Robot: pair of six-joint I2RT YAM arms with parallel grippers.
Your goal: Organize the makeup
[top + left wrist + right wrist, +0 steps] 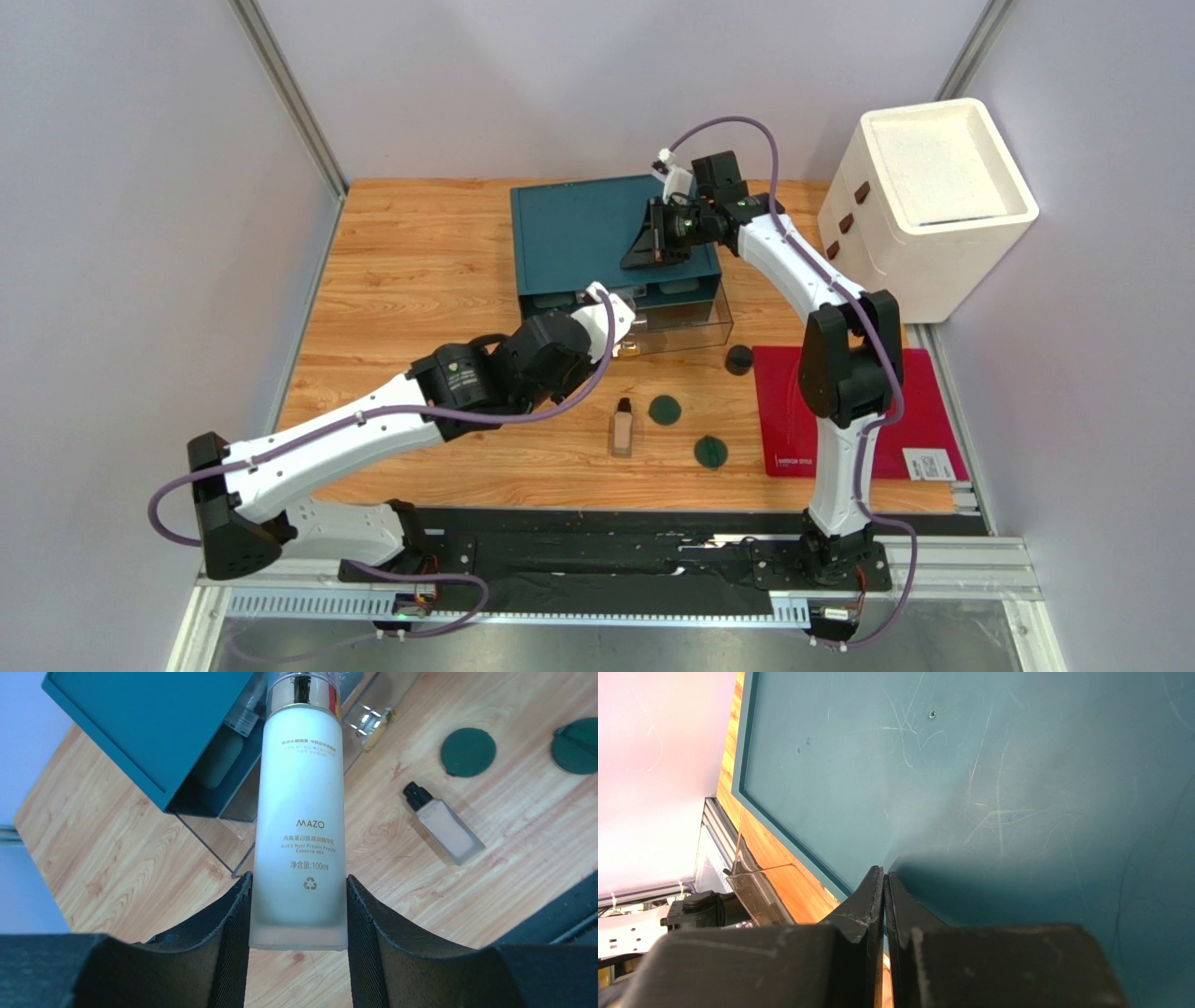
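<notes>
bottle (299, 833) brand: MAZO
bottle small print: Bird's Nest Protein Peptide Essence Milk
bottle size: 100ml, recycle sign below
red mat (929, 406): white print, can't read it

Wooden table (407, 266), pale grey walls (140, 210), white drawer cabinet (943, 196) at right.

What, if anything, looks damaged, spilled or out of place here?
Only small things: the top of the teal box carries fine scratches, and a small beige bottle lies on its side on the table. Nothing looks spilled or broken.
</notes>
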